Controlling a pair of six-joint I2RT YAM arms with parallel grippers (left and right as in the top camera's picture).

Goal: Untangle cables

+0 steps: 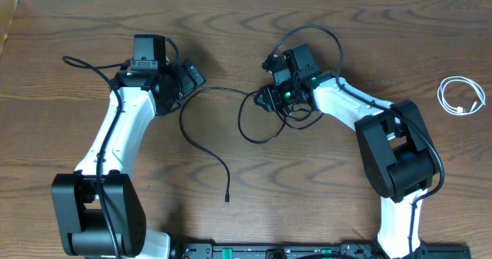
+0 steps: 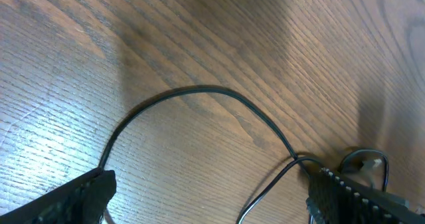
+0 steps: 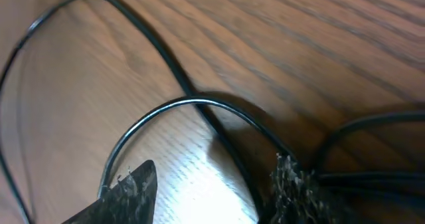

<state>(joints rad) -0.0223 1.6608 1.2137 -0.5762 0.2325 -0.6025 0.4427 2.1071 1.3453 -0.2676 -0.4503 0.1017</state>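
Thin black cables point(image 1: 201, 89) lie near the middle of a brown wood-grain table point(image 1: 69, 21), between the two arms. One strand arcs from beside the left gripper point(image 1: 189, 78) across to the right gripper point(image 1: 266, 98). From the left end of that arc it curves down toward the near edge of the table. It ends in a small black plug point(image 1: 227, 199) lying free on the wood. Just below the right gripper, more black cable forms a loose loop point(image 1: 254, 138) and runs under the gripper. How many cords cross there cannot be told.

A short white cable point(image 1: 461, 96) lies coiled on its own at the far right of the table, well apart from the black ones and from both arms.

In the left wrist view, the left gripper point(image 2: 212, 184) has its two dark fingers point(image 2: 83, 196) spread wide. A black cable point(image 2: 199, 90) arches on the table in front of them, and nothing is grasped. In the right wrist view, the right gripper point(image 3: 212, 177) is also spread. A black cable point(image 3: 192, 103) curves across the gap, and further strands point(image 3: 372, 121) bunch close by its right-hand finger point(image 3: 295, 187). Nothing is pinched there that can be seen.

The white and black arms reach in from bases at the near edge of the table.
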